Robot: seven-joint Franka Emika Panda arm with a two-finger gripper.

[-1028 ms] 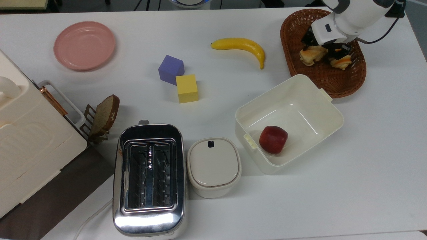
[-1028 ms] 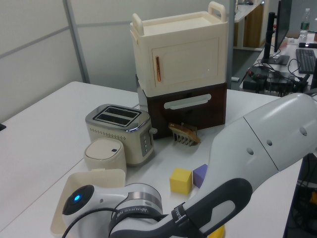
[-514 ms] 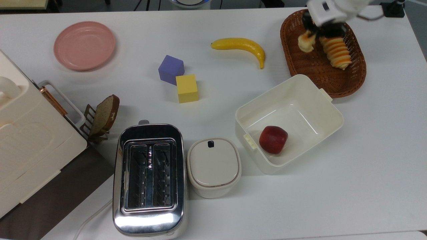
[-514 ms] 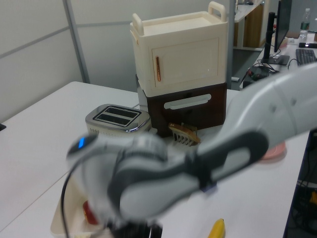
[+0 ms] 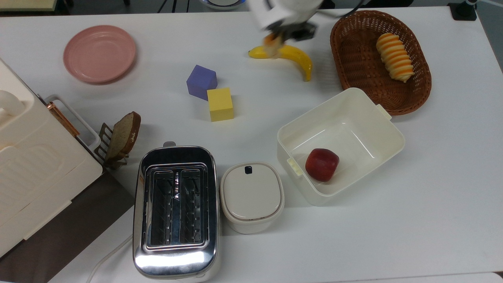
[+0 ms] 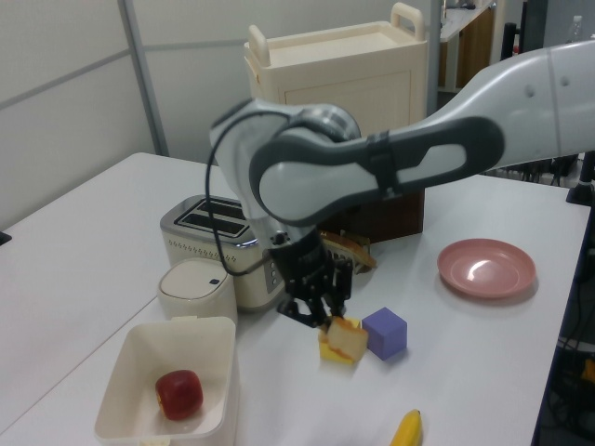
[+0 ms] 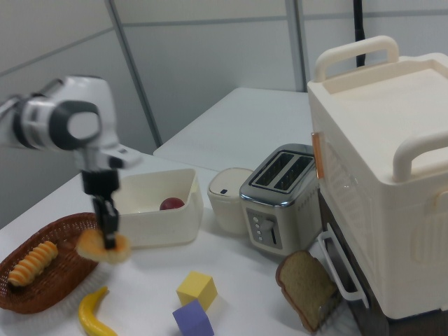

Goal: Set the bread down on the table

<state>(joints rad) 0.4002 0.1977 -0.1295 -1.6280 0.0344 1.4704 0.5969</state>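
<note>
The white table [image 5: 432, 220] spans the top view, with the brown basket [image 5: 347, 65] at about two o'clock holding a striped spiral roll [image 5: 395, 57], and the banana [image 5: 298, 59] near twelve o'clock. The gripper [image 5: 281, 37] hangs above the banana's stem end in the top view, its fingers closed on the bread [image 6: 346, 340], which is held in the air clear of the table, at seven o'clock in the right view [image 7: 103, 246]
</note>
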